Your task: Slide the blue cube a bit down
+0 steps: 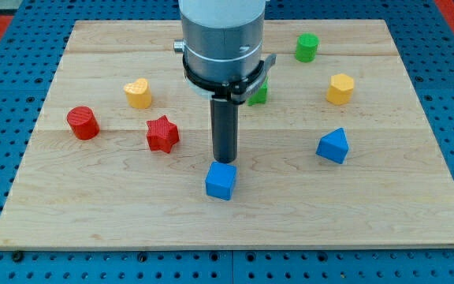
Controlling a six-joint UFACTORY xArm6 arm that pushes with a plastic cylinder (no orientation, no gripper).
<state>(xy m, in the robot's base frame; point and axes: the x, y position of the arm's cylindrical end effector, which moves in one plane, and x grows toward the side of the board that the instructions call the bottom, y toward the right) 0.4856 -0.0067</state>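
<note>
**A:** Tip placement first, since that decides everything here. Our tip [225, 161] sits just above the blue cube [220, 181] in the view, right at its top edge, touching or near enough that we can't tell. The cube lies near the middle of the tabletop [400, 221], toward the view's bottom.

**B:** And the tool? Nothing to open or close on it, we've only got a bare rod, so it holds nothing and can only shove.

**A:** Right. We'd say push straight toward the view's bottom, centred on that top face. Our tip looks slightly right of the cube's middle, so it might twist.

**B:** Nudge left a hair first then. Short stroke too, "a bit" isn't far.

**A:** Path below is free. The red star [162, 133] and blue wedge-like block [333, 146] sit well apart, so no worries there.
</note>
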